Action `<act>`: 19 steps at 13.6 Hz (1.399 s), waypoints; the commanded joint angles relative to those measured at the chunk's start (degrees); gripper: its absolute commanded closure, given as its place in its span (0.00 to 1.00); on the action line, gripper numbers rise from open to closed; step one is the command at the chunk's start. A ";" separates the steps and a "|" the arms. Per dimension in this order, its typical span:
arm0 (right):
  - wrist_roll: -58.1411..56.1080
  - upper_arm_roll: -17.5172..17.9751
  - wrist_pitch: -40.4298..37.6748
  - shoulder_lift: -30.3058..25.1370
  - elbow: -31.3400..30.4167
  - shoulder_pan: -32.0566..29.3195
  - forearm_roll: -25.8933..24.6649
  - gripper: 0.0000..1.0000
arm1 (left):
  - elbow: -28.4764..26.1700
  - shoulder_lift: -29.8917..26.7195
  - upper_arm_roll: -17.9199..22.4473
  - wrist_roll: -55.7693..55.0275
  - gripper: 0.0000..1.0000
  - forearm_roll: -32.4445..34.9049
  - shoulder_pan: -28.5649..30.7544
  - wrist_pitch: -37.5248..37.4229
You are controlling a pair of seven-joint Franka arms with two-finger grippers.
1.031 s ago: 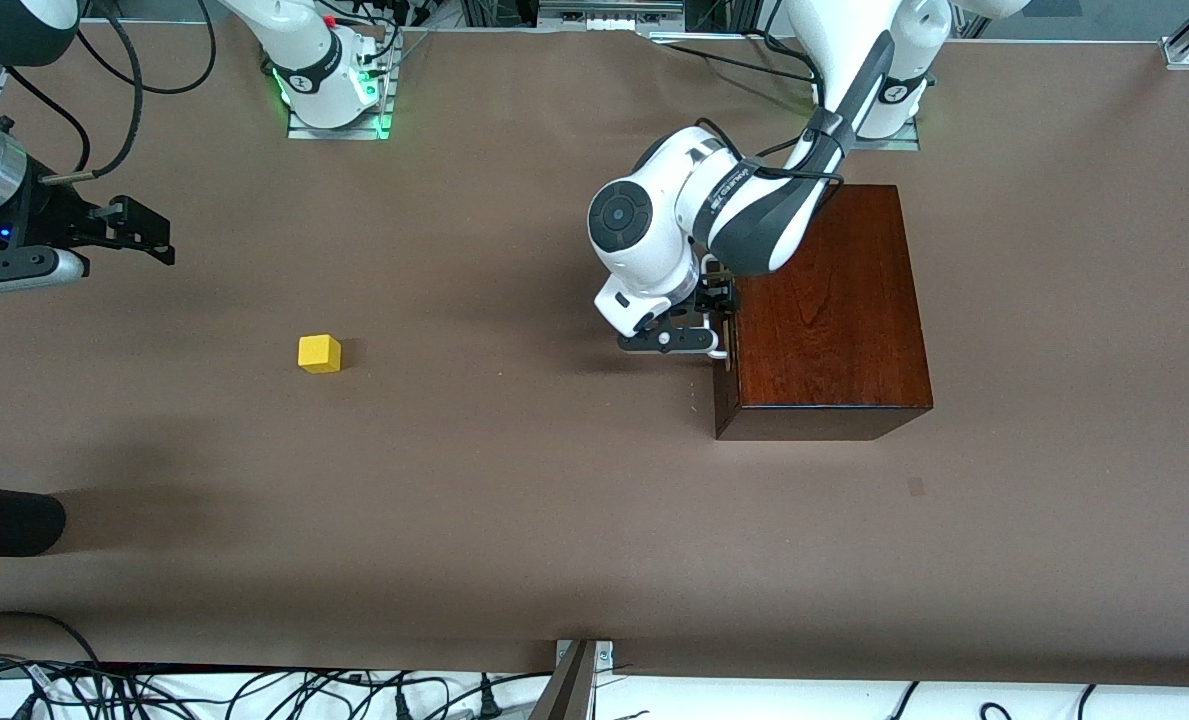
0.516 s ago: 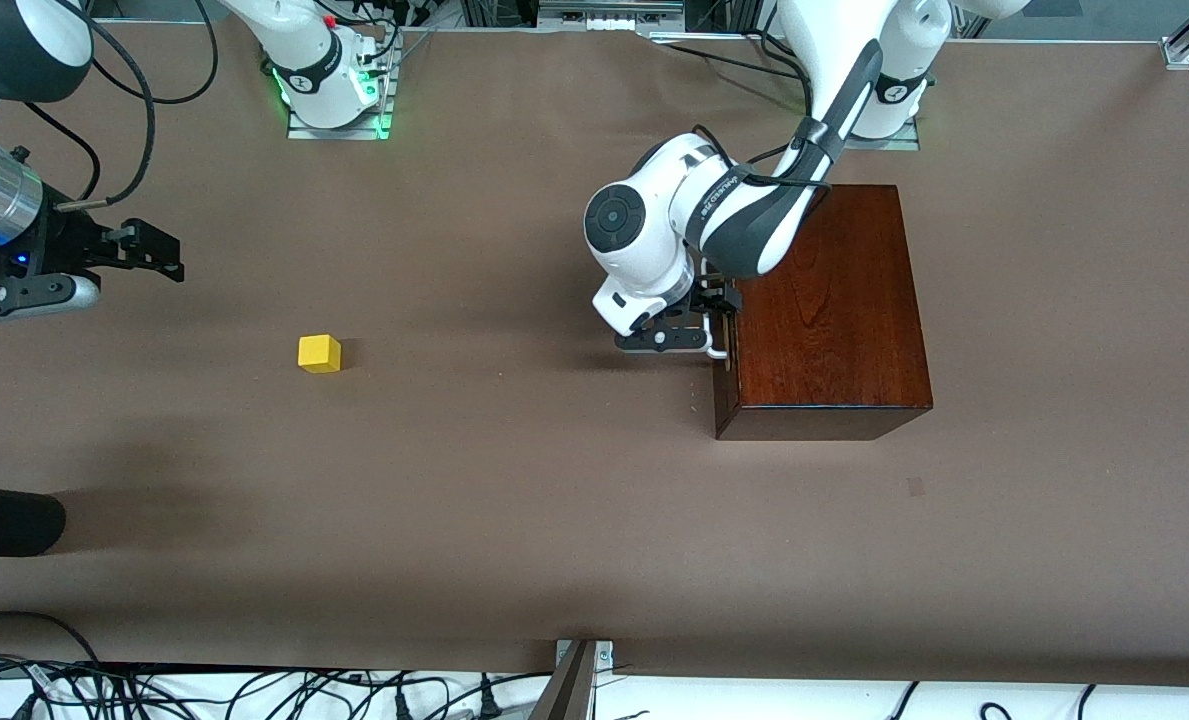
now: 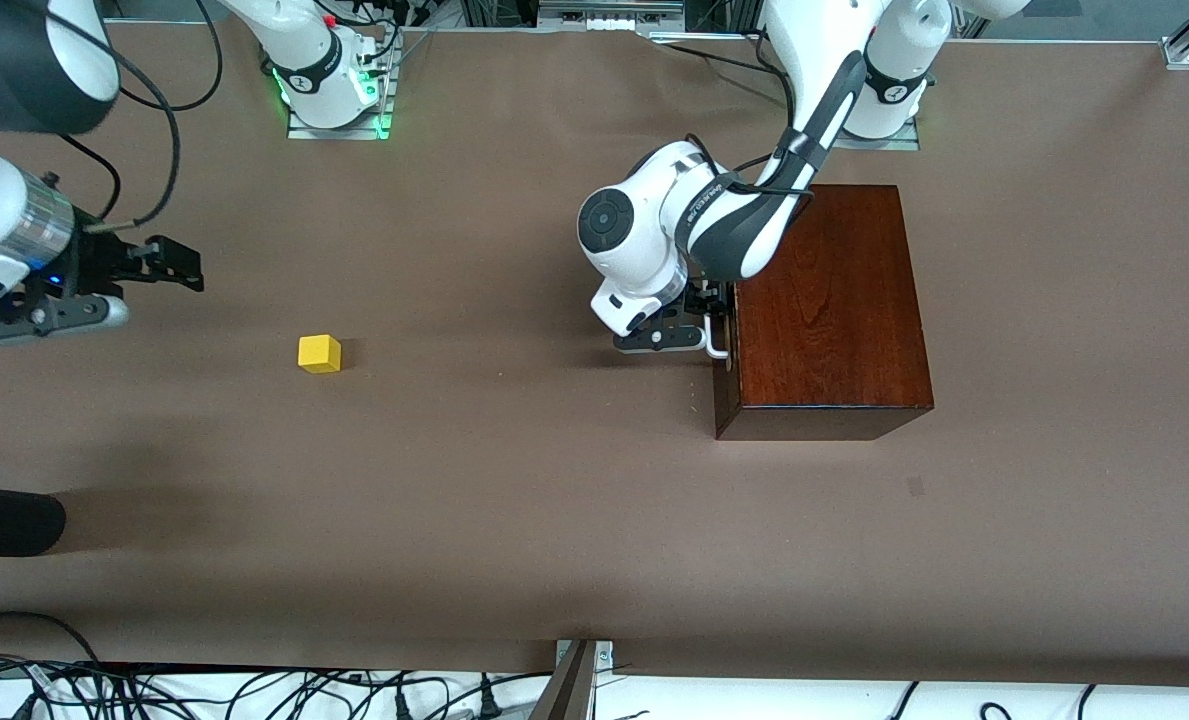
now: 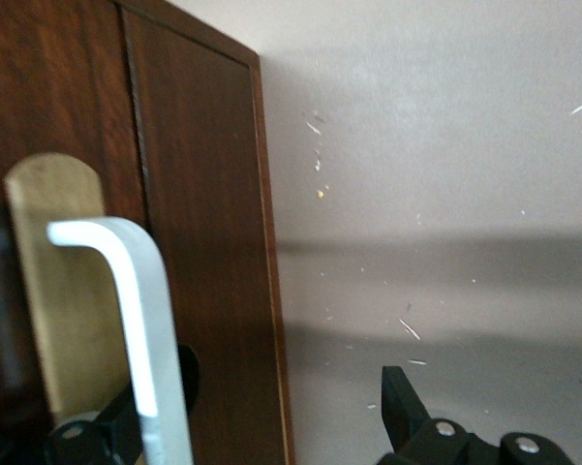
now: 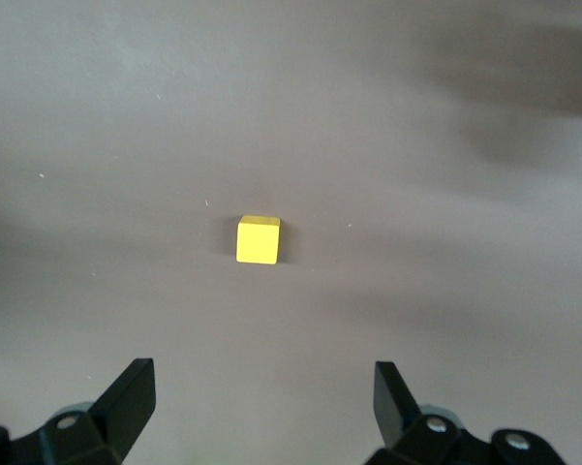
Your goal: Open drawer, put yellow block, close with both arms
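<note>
A brown worktop (image 3: 514,500) carries a glossy reddish-brown wooden box (image 3: 829,300), which sits toward the left arm's end and serves as the landmark here. The drawer (image 4: 189,242) is closed, its dark front flush with the box face that looks toward the right arm's end of the worktop. On that front a white metal loop handle (image 4: 136,320) stands out from a pale wooden backing plate (image 4: 63,291). The left arm reaches down from its base to this face, and the left claw (image 3: 706,318) sits right at the handle. In the left wrist view its two black fingers are spread wide, one finger (image 4: 136,417) tucked against the drawer front beside the handle and the other out over bare worktop, so the handle lies between them and is not pinched. The yellow block (image 3: 319,353), a small bright cube, rests on the worktop well apart from the box, toward the right arm's end and a little nearer the front camera than the handle. The right claw (image 3: 179,265) hangs in the air over bare worktop, farther from the box than the block is. Its fingers (image 5: 126,392) are spread wide and hold nothing, and the right wrist view shows the block (image 5: 258,240) on the worktop ahead of the gap between them.
</note>
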 commanded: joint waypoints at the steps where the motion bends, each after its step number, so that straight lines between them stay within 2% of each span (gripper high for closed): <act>1: 0.59 -0.21 3.79 3.52 -1.45 1.09 0.62 0.00 | -0.23 -3.27 0.40 -0.57 0.00 6.17 -0.29 -6.14; 5: 2.70 0.66 15.82 4.23 -11.20 1.54 1.50 0.00 | -0.31 -2.40 0.31 -0.83 0.00 6.26 -0.21 -5.80; 11: 3.23 0.75 35.78 8.71 -23.07 1.63 3.08 0.00 | -0.31 -0.21 0.14 -2.49 0.00 5.64 -0.55 -2.99; 14: 3.32 0.75 42.12 10.64 -26.60 1.63 3.08 0.00 | -0.23 0.67 -0.04 -5.66 0.00 5.56 -1.96 -2.20; 19: 4.46 1.62 48.10 14.07 -29.41 1.63 3.17 0.00 | -0.14 1.82 -0.04 -8.04 0.00 4.51 -3.10 0.08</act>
